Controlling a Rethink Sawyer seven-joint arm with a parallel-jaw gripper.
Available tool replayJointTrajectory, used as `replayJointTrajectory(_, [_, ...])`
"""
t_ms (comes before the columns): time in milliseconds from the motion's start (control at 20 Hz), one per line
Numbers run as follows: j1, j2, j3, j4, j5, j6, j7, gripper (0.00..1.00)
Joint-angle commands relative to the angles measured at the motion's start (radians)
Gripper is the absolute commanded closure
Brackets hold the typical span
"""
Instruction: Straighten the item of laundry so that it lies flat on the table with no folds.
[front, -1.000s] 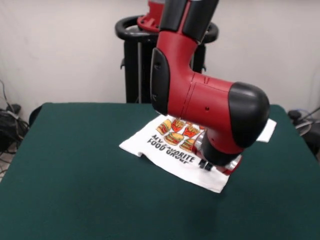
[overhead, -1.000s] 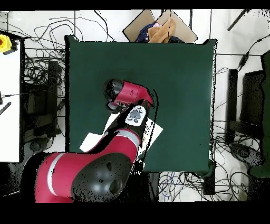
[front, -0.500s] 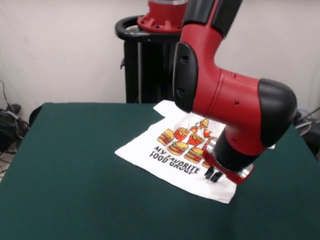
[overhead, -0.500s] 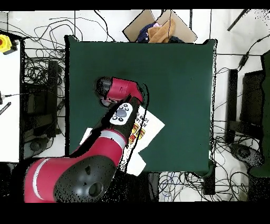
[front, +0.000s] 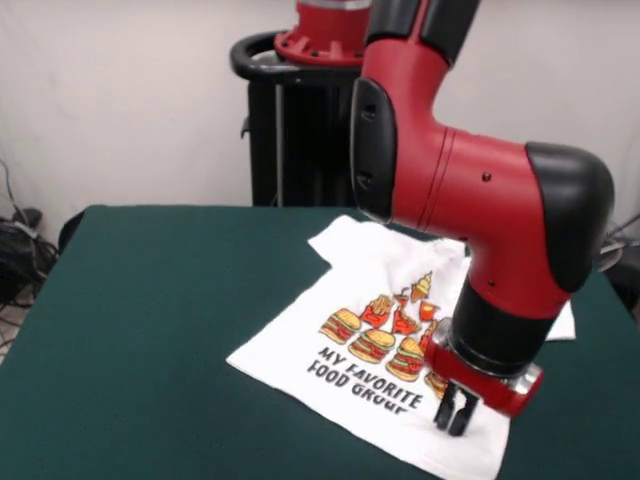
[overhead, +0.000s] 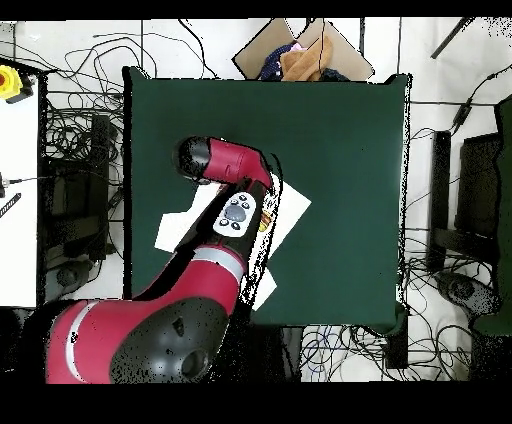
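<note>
The item of laundry (front: 295, 340), a white T-shirt with burgers, fries and black text, lies print-up on the green table (front: 140, 330), spread out towards the near right. One sleeve points to the far side, and the arm hides part of the other. My gripper (front: 455, 410) sits at the shirt's near hem, by its right corner, with its dark fingers (front: 445, 405) pressed together on the cloth. In the overhead view the red arm covers most of the shirt (overhead: 292, 205) and hides the gripper.
The black pedestal (front: 285, 120) stands behind the table's far edge. A cardboard box with clothes (overhead: 300, 55) lies beyond one table edge (overhead: 330, 130). Cables surround the table, and a white bench (overhead: 18, 200) stands beside it.
My gripper has moved towards the near edge and to the right, pulling the hem along. The shirt has stretched out, so more of the print and the far sleeve show.
</note>
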Motion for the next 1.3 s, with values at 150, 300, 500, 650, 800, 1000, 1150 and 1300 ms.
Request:
replayJointTrajectory(150, [-0.098,-0.156,0.152,0.151,-0.033,0.217,-0.022,1.0])
replayJointTrajectory(300, [-0.151,-0.234,0.176,0.227,-0.072,0.278,-0.128,1.0])
replayJointTrajectory(500, [-0.195,-0.31,0.219,0.352,-0.098,0.215,-0.175,1.0])
replayJointTrajectory(650, [-0.214,-0.387,0.249,0.436,-0.098,0.207,-0.158,1.0])
replayJointTrajectory(800, [-0.241,-0.456,0.263,0.533,-0.12,0.176,-0.159,1.0])
replayJointTrajectory(1000, [-0.302,-0.493,0.323,0.698,-0.175,-0.002,-0.189,1.0])
replayJointTrajectory(1150, [-0.355,-0.513,0.377,0.806,-0.237,-0.111,-0.209,1.0])
replayJointTrajectory(1300, [-0.392,-0.52,0.419,0.874,-0.302,-0.18,-0.178,1.0])
